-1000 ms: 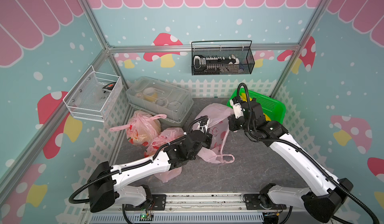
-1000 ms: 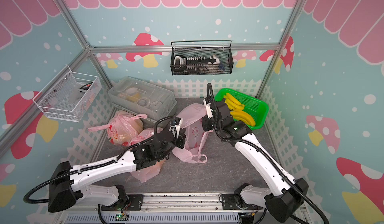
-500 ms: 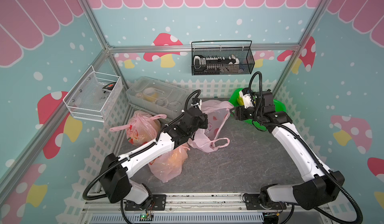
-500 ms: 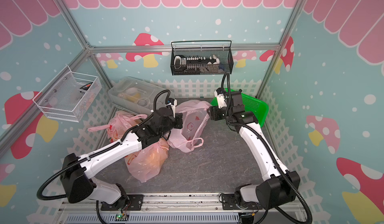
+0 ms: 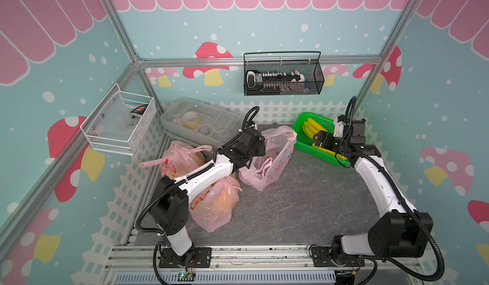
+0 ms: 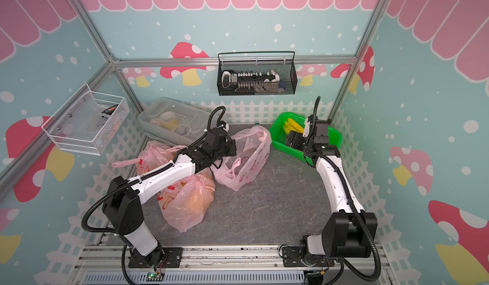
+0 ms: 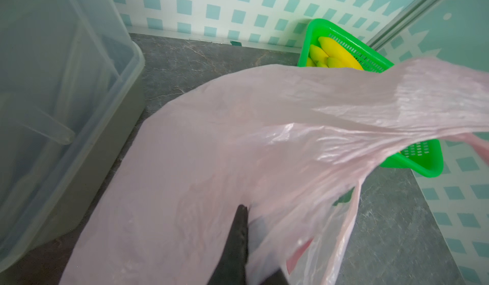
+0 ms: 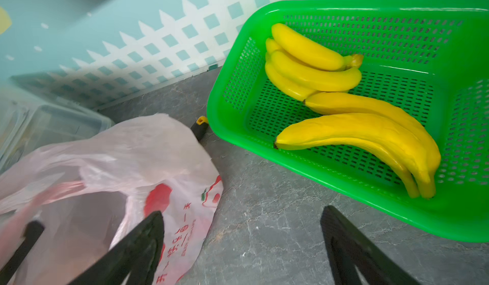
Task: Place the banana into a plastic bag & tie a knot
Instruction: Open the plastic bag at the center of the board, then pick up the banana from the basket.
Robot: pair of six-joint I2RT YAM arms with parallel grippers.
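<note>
1. The grey worktop (image 5: 291,204) carries everything below.
2. A clear box (image 5: 172,122) stands beside the left fingers (image 7: 239,233), near but apart from them.
3. The pink plastic bag (image 5: 277,154) is pinched by the left fingers, which are together on its film. The raised sheet hangs ahead of them and hides part of the basket.
4. The green basket (image 8: 370,7) sits just ahead of the right fingers (image 8: 143,241), which are spread wide and hold nothing.
5. Two filled pink bags (image 5: 219,204) lie behind the left fingers, partly under that arm.
6. The bananas (image 8: 344,130) lie in the basket, beyond the right fingers and untouched.
7. Red print (image 8: 182,238) on the bag, beside the right fingers, is too blurred to read.
</note>
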